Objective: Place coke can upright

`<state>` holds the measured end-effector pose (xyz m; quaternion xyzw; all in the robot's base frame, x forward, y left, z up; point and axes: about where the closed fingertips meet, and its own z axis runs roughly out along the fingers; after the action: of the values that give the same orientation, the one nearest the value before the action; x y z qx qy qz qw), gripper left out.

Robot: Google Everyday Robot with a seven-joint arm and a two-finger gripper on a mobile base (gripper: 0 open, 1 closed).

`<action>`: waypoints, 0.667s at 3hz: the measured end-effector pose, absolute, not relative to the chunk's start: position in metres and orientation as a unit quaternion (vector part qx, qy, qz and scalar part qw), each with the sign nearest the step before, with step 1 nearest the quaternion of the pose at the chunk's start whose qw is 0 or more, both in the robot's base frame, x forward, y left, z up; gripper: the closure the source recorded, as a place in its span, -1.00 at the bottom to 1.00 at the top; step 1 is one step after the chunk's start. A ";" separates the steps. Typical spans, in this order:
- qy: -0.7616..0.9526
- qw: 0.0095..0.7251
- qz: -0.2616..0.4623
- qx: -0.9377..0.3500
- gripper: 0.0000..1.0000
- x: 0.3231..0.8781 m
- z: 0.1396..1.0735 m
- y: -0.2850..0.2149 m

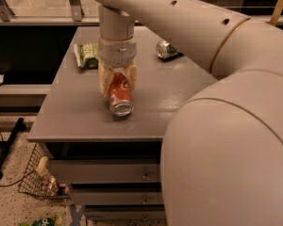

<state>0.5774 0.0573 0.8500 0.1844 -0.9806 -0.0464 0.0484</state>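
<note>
Gripper (117, 86) low over table (179, 102), fingers closing on can (121, 102) lying on its side near front edge; risk of slip or roll-off on lifting, from grip at one end

Lab or office (likely), grey drawer cabinet (70, 119), speckled floor (7, 206), hand (118, 84) closing on coke can (121, 100)

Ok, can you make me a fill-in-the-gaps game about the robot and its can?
1. The coke can lies on its ____ on the table.
2. The gripper is closing on the coke ____.
3. The snack bag behind them is coloured ____.

Missing words: side; can; green.
</note>
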 end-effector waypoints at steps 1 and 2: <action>-0.972 -0.002 -0.074 0.224 0.77 0.576 0.869 0.057; -0.950 -0.081 -0.108 0.282 1.00 0.566 0.894 0.049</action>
<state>0.5662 0.0491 0.8943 0.2818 -0.9499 -0.1076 -0.0813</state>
